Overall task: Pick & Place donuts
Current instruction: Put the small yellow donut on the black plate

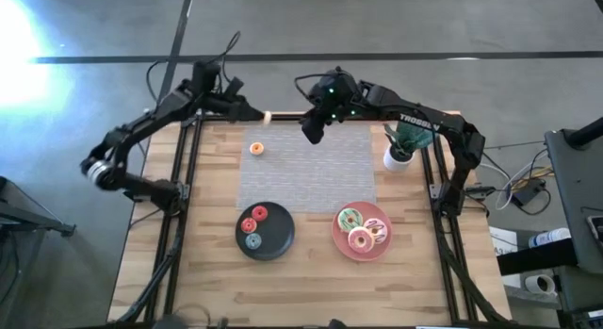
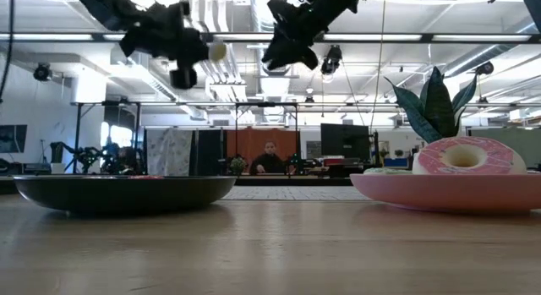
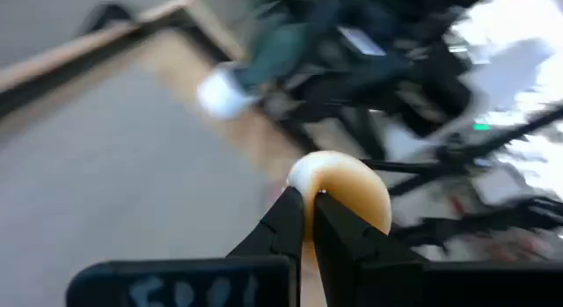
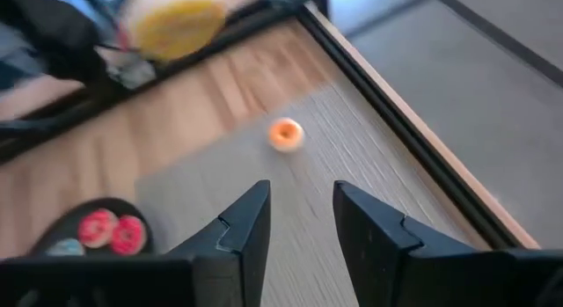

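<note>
My left gripper (image 1: 261, 115) hangs high over the table's far edge, shut on a small pale yellow donut (image 3: 345, 194), which also shows in the right wrist view (image 4: 173, 24). My right gripper (image 1: 313, 131) hovers open over the far end of the grey mat (image 1: 311, 169), nothing between its fingers (image 4: 299, 215). A tiny orange donut (image 1: 256, 148) lies flat on the mat. The black plate (image 1: 279, 242) holds two red donuts (image 1: 254, 219) and a blue one. The pink plate (image 1: 345, 244) holds three larger donuts (image 1: 363, 230). My left gripper pinches the yellow donut's rim (image 3: 308, 182) between its two fingertips. The fingers come nearly level from the table's left, and most of the donut sticks out past them. The donut is lifted clear, high above the table (image 2: 217, 50).
A white pot with a green plant (image 1: 403, 145) stands at the far right of the table. The two arms' grippers are close together above the far edge. Bare wood lies along the near edge (image 1: 311, 291).
</note>
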Robot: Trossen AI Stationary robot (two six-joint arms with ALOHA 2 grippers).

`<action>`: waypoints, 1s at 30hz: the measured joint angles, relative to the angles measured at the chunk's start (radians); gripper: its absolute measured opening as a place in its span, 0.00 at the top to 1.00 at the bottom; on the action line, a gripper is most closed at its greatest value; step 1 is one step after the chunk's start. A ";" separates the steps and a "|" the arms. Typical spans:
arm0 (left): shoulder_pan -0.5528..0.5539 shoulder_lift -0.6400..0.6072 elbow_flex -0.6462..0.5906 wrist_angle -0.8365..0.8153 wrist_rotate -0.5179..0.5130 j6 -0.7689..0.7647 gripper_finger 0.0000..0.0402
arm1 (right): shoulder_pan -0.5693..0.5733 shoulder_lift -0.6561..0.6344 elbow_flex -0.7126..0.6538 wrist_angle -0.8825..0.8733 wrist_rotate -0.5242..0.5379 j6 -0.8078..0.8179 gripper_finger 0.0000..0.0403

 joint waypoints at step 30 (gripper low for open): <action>-0.297 -0.313 -0.485 1.006 -1.013 -0.115 1.00 | 0.159 -0.010 0.031 0.295 0.223 -0.449 0.71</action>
